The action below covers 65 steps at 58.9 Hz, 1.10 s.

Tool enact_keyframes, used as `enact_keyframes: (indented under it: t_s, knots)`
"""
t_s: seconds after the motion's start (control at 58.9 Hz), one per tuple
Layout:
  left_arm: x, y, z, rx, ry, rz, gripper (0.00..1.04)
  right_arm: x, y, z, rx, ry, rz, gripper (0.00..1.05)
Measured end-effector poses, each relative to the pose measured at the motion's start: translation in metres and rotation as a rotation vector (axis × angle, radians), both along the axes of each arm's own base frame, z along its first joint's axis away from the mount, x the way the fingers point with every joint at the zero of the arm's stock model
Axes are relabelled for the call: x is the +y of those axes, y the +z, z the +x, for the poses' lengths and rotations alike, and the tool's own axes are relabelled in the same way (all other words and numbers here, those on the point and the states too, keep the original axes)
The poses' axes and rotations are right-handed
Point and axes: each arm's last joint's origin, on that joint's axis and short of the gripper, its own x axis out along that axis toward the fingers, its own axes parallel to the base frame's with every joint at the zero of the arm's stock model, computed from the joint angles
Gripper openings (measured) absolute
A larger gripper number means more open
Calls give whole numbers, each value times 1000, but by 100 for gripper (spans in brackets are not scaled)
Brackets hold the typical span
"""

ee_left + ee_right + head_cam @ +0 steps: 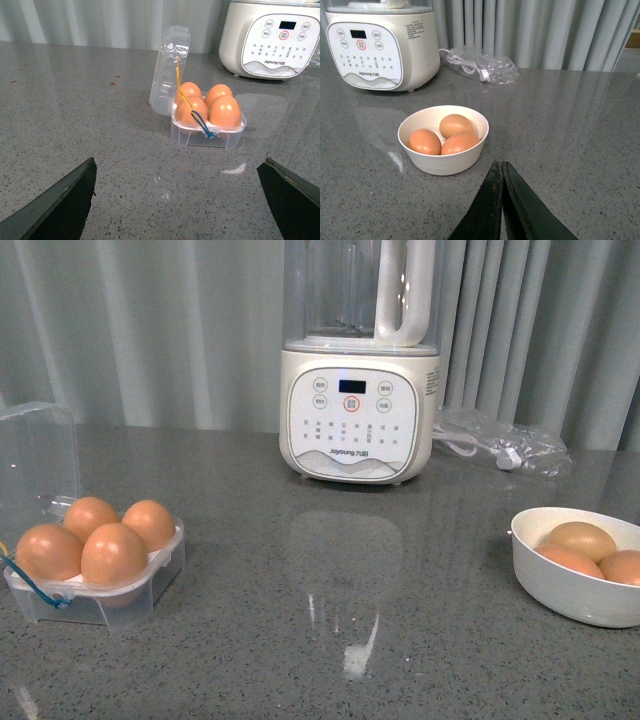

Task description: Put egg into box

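Egg [225, 111] in box [186, 136]: light, smooth, easily cracked.
Gentle hold across the middle is advised; left gripper [180, 162] is spread wide, right gripper [501, 166] pressed together, empty.

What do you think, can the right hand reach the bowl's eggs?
Probably yes: the eggs lie in an open bowl just ahead of the shut right hand, nothing between.

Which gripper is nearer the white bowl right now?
Right. The right gripper, shut, sits just short of the bowl; the left gripper, open, faces the box instead.
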Motion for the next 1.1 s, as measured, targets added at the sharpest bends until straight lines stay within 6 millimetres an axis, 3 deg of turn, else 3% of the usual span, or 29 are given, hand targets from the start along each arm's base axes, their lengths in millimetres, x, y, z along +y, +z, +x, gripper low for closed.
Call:
enact_keyframes:
  t_s: [0.407,1.103]
  knots:
    - [0,0,0,0,0,0,98,0,-18,-15,-10,1,0,3]
    - [0,0,0,0,0,0,98,0,-20,-33,-10,1,0,3]
